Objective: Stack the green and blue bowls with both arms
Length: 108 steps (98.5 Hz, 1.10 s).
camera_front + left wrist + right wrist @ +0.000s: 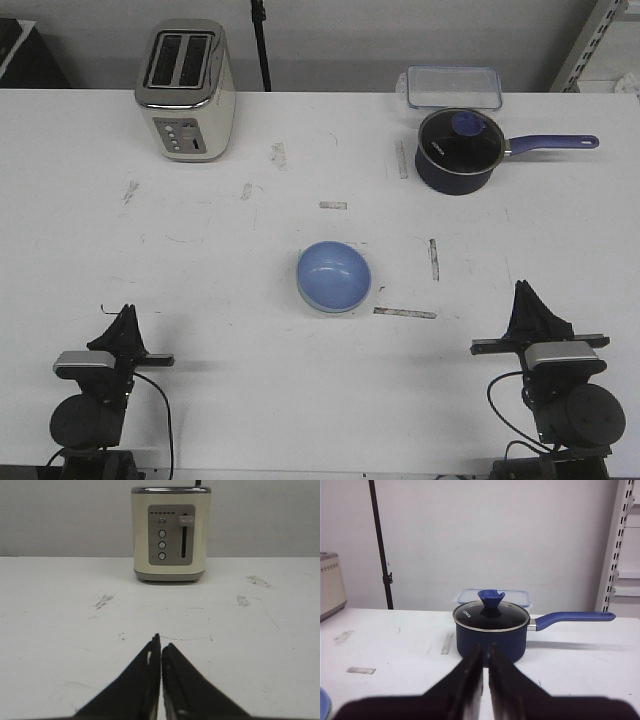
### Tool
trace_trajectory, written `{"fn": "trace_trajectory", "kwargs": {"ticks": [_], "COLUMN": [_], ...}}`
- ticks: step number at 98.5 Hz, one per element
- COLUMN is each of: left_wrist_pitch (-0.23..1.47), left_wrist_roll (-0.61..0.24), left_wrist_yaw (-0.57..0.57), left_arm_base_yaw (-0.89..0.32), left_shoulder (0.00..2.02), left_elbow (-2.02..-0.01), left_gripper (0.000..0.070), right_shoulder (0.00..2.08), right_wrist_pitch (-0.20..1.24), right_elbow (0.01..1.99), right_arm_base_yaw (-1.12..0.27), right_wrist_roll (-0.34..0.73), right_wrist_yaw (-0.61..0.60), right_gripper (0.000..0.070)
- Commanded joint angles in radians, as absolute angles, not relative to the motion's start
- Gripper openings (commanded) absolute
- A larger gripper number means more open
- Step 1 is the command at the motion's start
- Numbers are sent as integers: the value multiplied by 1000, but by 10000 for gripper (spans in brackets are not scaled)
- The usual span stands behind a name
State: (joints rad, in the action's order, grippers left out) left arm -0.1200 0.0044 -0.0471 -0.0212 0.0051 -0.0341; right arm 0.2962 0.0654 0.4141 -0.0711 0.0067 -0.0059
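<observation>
The light blue bowl point(334, 275) sits upright at the table's middle. No green bowl shows on the table, so the green bowl seems nested beneath it and hidden. A sliver of the blue bowl point(322, 703) shows in the right wrist view. My left gripper point(127, 314) rests shut and empty at the near left, well away from the bowls; it also shows in the left wrist view point(161, 646). My right gripper point(523, 290) rests shut and empty at the near right; it also shows in the right wrist view point(485, 648).
A cream toaster point(187, 90) stands at the far left point(170, 532). A dark navy saucepan point(458, 150) with a lid and purple handle stands at the far right point(491, 630). A clear lidded container point(452, 86) lies behind it.
</observation>
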Motion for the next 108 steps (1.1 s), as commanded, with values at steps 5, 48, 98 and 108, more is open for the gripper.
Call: {"fn": "trace_trajectory", "kwargs": {"ticks": [5,48,98,108], "left_wrist_pitch": [-134,-134,-133,-133], "left_wrist_roll": [19,40,40,40], "left_wrist_yaw": [-41,-30,-30,-30], "left_arm_base_yaw": [-22,-22,-22,-22], "left_shoulder": [3,3,3,3], "left_elbow": [-12,-12,-12,-12], "left_gripper": [1,1,1,1], "right_shoulder": [295,295,295,295], "right_wrist_pitch": [53,53,53,53], "right_elbow": [411,411,411,411], "right_arm_base_yaw": [-73,-73,-73,-73], "right_wrist_roll": [3,3,3,3], "right_wrist_yaw": [-7,-7,-7,-7], "right_gripper": [15,15,15,15]}}
